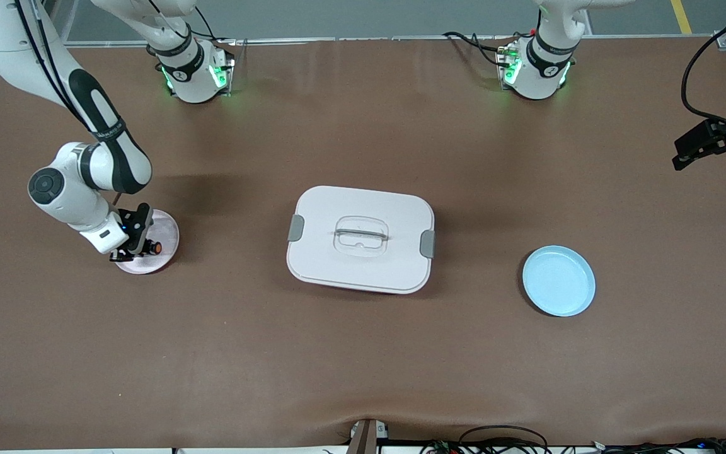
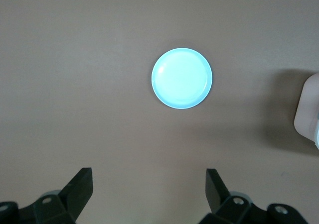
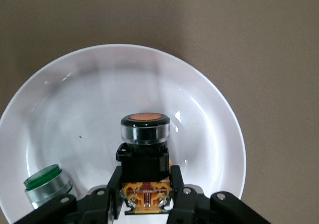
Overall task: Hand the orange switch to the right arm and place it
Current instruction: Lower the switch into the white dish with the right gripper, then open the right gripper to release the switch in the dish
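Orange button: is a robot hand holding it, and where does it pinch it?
Yes. The right gripper pinches the orange switch by its black-and-yellow body below the cap, over the white plate. The left gripper is open and holds nothing.

Both arms are glossy white with rounded links and black bands at the joints. The right arm (image 1: 95, 167) has a black panel along its forearm, a grey disc cap at about nine o'clock on its elbow, and black cables down its upper link. Each base glows green. The left gripper (image 2: 147, 196) has matte black wedge fingers; the right gripper (image 3: 144, 194) shows black fingers with silver screws.
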`<act>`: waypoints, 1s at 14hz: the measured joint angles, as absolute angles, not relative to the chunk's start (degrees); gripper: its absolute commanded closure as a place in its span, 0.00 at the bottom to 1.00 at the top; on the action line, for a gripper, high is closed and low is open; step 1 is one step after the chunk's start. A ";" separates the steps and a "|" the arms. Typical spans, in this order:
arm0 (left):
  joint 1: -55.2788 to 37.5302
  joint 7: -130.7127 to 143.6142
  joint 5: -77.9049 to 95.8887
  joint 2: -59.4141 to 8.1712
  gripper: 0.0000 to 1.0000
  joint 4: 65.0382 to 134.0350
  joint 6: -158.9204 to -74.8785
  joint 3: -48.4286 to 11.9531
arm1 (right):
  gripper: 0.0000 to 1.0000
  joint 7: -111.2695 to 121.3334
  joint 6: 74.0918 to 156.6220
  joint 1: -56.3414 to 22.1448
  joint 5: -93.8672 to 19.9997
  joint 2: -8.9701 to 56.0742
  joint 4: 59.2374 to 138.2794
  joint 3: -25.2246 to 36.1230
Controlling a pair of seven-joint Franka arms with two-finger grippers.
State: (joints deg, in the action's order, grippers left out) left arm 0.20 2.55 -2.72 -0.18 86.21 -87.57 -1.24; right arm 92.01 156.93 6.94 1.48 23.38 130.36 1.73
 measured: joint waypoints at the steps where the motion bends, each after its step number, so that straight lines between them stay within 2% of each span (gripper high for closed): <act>1: 0.20 2.55 -2.72 -0.17 0.00 86.21 -87.35 -1.23 | 0.00 92.00 156.93 6.94 1.48 23.39 130.19 1.71; 6: 0.00 2.45 -2.72 -0.16 0.00 86.31 -86.15 -2.41 | 0.00 91.96 154.91 6.93 1.48 23.39 128.58 1.39; 10: -0.10 2.45 -2.72 -0.11 0.00 87.20 -86.02 -5.08 | 0.00 90.98 143.18 6.94 1.32 22.50 123.62 1.38; 14: -0.09 2.45 -1.96 0.39 0.00 87.84 -86.01 -5.27 | 0.00 83.19 127.90 6.95 1.31 18.34 117.86 1.43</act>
